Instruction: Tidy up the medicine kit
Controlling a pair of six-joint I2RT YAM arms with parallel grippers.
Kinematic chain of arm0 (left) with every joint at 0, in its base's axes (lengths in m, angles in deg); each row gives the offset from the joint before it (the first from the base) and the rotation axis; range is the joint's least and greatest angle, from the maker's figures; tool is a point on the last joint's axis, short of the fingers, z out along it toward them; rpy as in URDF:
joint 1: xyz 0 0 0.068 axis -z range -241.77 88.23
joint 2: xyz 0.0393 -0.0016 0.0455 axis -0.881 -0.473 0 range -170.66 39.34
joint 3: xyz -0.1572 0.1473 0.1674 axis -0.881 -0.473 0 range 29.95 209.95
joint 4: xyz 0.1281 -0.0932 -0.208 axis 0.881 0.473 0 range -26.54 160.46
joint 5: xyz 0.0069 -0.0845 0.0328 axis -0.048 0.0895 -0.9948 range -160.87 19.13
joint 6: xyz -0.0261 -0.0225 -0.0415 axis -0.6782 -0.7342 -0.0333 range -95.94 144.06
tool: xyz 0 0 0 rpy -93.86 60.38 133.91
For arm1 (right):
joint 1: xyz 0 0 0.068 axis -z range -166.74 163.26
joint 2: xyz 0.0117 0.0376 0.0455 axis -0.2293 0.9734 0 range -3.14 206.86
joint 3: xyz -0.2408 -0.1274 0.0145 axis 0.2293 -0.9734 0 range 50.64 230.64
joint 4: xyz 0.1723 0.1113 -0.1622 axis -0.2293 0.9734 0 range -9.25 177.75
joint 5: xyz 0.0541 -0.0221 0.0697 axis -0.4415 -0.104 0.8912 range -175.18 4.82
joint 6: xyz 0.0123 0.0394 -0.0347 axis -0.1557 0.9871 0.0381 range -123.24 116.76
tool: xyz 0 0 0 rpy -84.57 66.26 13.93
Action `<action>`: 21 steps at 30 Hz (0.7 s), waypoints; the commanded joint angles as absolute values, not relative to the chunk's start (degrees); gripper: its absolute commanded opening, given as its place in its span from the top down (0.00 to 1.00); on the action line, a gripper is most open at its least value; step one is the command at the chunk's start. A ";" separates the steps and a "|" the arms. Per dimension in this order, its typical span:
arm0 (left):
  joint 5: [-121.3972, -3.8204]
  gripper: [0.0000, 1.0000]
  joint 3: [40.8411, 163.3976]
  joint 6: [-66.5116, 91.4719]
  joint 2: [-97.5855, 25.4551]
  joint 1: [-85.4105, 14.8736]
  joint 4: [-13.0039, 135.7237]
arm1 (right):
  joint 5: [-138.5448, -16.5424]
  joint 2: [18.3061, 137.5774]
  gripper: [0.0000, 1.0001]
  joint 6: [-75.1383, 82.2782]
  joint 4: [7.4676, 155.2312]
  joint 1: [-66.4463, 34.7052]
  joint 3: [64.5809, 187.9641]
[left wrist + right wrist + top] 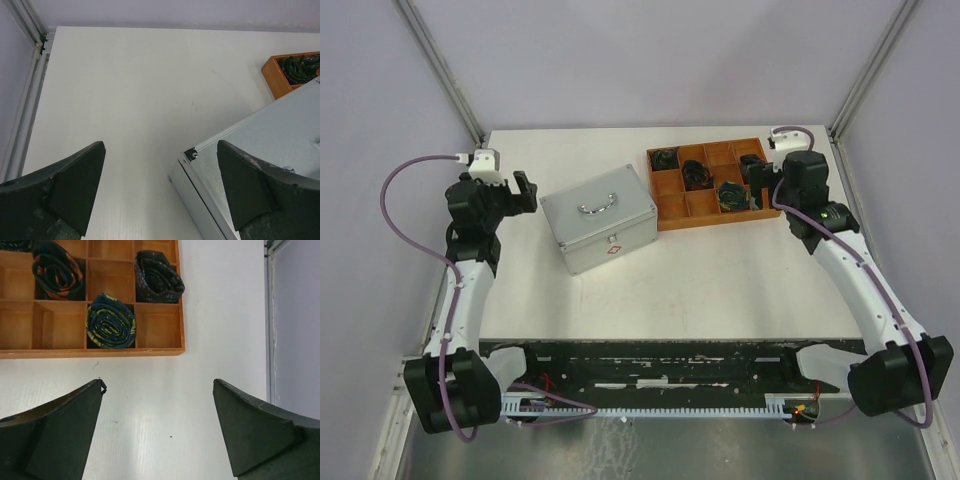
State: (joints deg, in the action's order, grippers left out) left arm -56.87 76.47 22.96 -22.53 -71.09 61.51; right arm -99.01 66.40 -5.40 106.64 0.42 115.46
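Observation:
The medicine kit (598,215) is a silver-grey metal case with its lid down, a handle on top and a latch with a small red diamond on the front. It lies skewed on the left half of the table. My left gripper (525,190) hangs open just left of it. In the left wrist view the kit's near corner (260,145) lies under the right finger (245,185), and the left gripper (160,145) holds nothing. My right gripper (757,172) is open at the tray's right end, over bare table (159,382).
A brown wooden compartment tray (720,218) stands right of the kit, its rim (100,353) close ahead of my right fingers. Dark rolled cloth pieces (110,321) (158,277) fill some cells. The table's right edge and frame rail (270,315) run close by.

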 commanded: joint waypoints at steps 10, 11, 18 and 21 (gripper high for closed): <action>-55.10 0.01 75.97 21.09 -10.99 -71.38 58.09 | -100.48 53.29 0.00 -2.63 105.48 -0.02 114.00; -54.58 0.01 76.08 21.37 -9.92 -71.42 58.54 | -100.48 52.42 0.00 -2.72 104.53 -0.02 113.22; -53.10 0.01 71.13 21.07 -2.73 -71.40 56.81 | -104.68 46.80 0.00 -4.84 98.42 -0.02 107.99; -51.90 0.01 67.73 19.92 0.13 -71.36 54.01 | -103.55 44.91 0.00 -5.96 97.47 0.00 105.87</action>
State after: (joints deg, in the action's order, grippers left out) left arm -54.03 71.60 22.10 -2.53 -71.09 58.80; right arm -102.07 47.73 -4.41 102.71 0.09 107.65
